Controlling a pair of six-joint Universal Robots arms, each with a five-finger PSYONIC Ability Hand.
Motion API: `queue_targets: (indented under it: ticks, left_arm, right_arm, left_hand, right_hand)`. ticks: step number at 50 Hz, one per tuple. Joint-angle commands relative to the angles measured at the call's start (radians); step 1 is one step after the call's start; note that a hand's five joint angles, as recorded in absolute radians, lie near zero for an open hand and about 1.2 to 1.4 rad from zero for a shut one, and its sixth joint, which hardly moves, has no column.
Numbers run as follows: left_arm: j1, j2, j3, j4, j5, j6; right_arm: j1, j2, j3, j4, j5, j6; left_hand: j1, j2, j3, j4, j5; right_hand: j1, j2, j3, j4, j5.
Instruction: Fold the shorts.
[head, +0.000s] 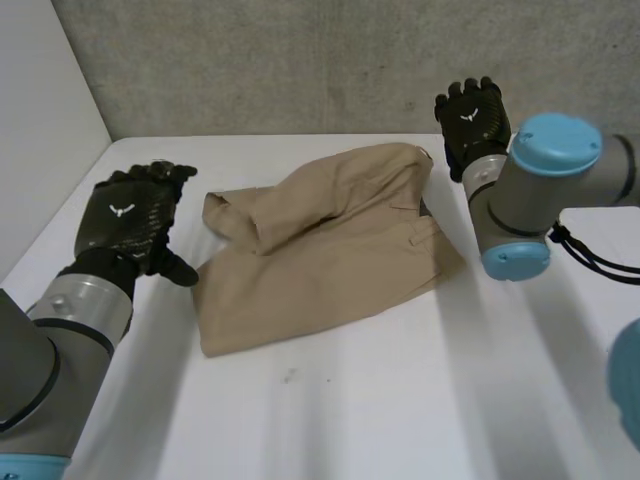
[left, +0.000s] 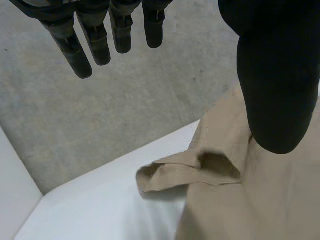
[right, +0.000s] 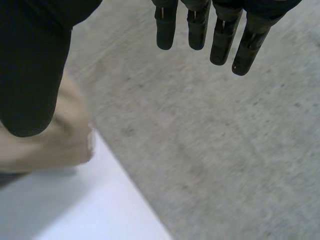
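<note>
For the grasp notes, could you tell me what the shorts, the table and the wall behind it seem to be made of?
Shorts: tan woven cloth, probably cotton; matt, with soft creases and a folded hem.
Table: smooth white surface, possibly laminate; no grain shows.
Wall: grey, rough and speckled, likely bare concrete.

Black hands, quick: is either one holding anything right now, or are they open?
Left hand: open, fingers straight, holding nothing, beside the tan shorts.
Right hand: open, fingers straight, holding nothing.
</note>
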Motion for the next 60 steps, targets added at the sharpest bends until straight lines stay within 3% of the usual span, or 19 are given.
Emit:
queue_targets:
  ticks: [1, 6, 9, 13, 21, 36, 51, 60]
  left_arm:
    - [-0.058, -0.057, 0.002, -0.008, -0.001, 0.011]
    - [-0.087, -0.104, 0.006, -0.048, -0.001, 0.035]
    - [-0.103, -0.131, 0.011, -0.082, -0.002, 0.067]
    - [-0.126, -0.181, 0.028, -0.126, -0.015, 0.132]
    - [-0.133, -0.273, 0.059, -0.145, -0.015, 0.175]
    - [-0.123, -0.41, 0.135, -0.129, -0.018, 0.179]
    - [-0.112, -0.493, 0.204, -0.04, -0.071, 0.187]
    - [-0.103, -0.5, 0.21, 0.024, -0.071, 0.271]
  right_arm:
    - [-0.004, -0.255, 0.314, 0.139, -0.115, 0.063]
    - [-0.009, -0.351, 0.488, 0.202, -0.292, 0.065]
    - [-0.016, -0.369, 0.56, 0.225, -0.382, 0.057]
    - [-0.033, -0.36, 0.597, 0.231, -0.425, 0.048]
    - [-0.071, -0.259, 0.559, 0.229, -0.436, 0.008]
    - [-0.116, -0.086, 0.386, 0.228, -0.429, -0.089]
    - [-0.111, 0.03, 0.243, 0.225, -0.427, -0.106]
    - [-0.11, 0.073, 0.182, 0.222, -0.43, -0.106]
  left_hand:
    - [0.033, 0.017, 0.008, 0.018, 0.002]
    - [0.202, 0.187, 0.177, 0.188, 0.171]
    - [0.247, 0.231, 0.222, 0.232, 0.216]
    - [0.256, 0.24, 0.231, 0.241, 0.225]
    - [0.388, 0.372, 0.363, 0.373, 0.357]
    - [0.397, 0.381, 0.372, 0.382, 0.366]
    - [0.796, 0.78, 0.771, 0.781, 0.765]
    - [0.948, 0.933, 0.923, 0.934, 0.917]
  right_hand:
    - [-0.029, -0.047, -0.04, -0.062, -0.072]
    - [-0.004, -0.023, -0.015, -0.038, -0.047]
    - [0.21, 0.191, 0.199, 0.176, 0.166]
    - [0.357, 0.339, 0.346, 0.323, 0.314]
    - [0.36, 0.342, 0.349, 0.327, 0.317]
    - [0.36, 0.342, 0.349, 0.327, 0.317]
    - [0.551, 0.532, 0.54, 0.517, 0.508]
    - [0.671, 0.653, 0.661, 0.638, 0.628]
